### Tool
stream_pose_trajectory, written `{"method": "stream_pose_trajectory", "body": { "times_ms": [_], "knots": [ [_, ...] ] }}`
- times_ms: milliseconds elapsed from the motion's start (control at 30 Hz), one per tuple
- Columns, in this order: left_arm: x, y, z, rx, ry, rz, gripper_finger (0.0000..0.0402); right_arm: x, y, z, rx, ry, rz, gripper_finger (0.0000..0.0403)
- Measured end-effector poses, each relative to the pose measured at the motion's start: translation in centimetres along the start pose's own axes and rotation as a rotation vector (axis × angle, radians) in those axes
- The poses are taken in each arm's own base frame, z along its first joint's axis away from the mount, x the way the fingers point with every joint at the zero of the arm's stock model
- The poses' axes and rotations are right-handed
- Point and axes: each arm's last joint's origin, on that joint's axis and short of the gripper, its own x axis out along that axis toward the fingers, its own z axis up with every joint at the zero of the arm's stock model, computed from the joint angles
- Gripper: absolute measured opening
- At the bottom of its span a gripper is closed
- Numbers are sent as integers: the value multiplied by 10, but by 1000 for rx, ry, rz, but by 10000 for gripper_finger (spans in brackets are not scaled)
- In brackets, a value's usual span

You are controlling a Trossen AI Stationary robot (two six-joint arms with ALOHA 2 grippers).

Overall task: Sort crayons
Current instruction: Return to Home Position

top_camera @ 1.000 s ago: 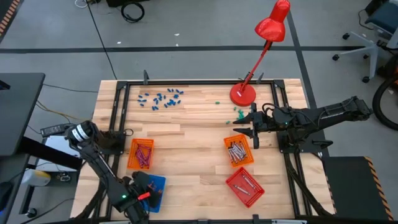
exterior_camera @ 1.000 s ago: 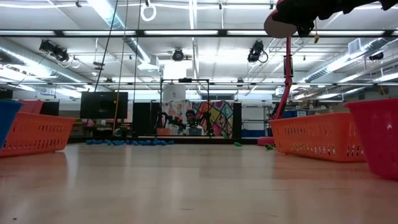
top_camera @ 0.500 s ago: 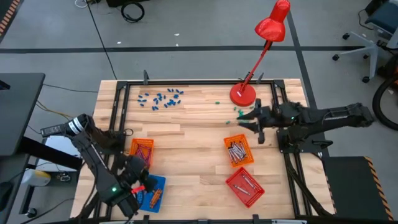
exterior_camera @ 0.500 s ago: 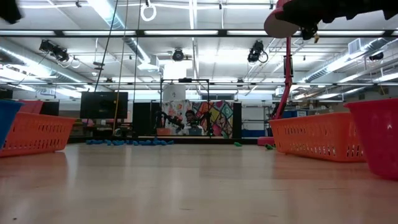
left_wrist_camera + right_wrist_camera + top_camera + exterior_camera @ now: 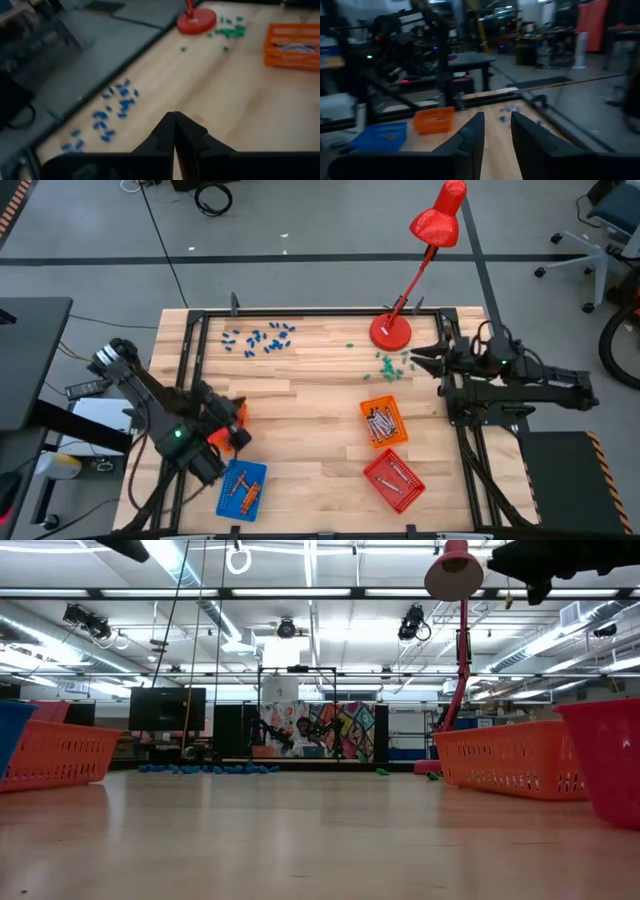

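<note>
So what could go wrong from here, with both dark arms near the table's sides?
The right gripper, open, hangs close to the red desk lamp's round base and the scattered small green pieces; a swing that way might knock the lamp or scatter them.
The left gripper, shut, hangs over the left orange mesh basket; dipping could catch its rim and shift it.

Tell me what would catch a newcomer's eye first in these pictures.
The red lamp at the far edge of the table stands out. Next come the blue basket at front left and the orange basket and red basket on the right. The left arm and right arm flank the table.
</note>
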Motion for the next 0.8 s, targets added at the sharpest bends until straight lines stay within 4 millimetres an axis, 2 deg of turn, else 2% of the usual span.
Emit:
{"method": "stream_pose_trajectory", "body": {
  "times_ms": [167,367,500,667,800],
  "knots": [
    [10,38,-8,21,-75,19,5,-20,-6,1,-15,-54,-112,100],
    [24,75,-37,-30,-130,0,5,-35,-8,-3,21,-100,-150,100],
    [35,94,-57,-89,-173,-7,5,-31,-9,-21,63,-104,-150,100],
    [47,117,-81,-206,-226,-16,5,-15,-11,-45,56,-132,-166,100],
    [55,125,-95,-349,-271,-43,5,-8,-12,-60,10,-138,-169,100]
  ]
}}
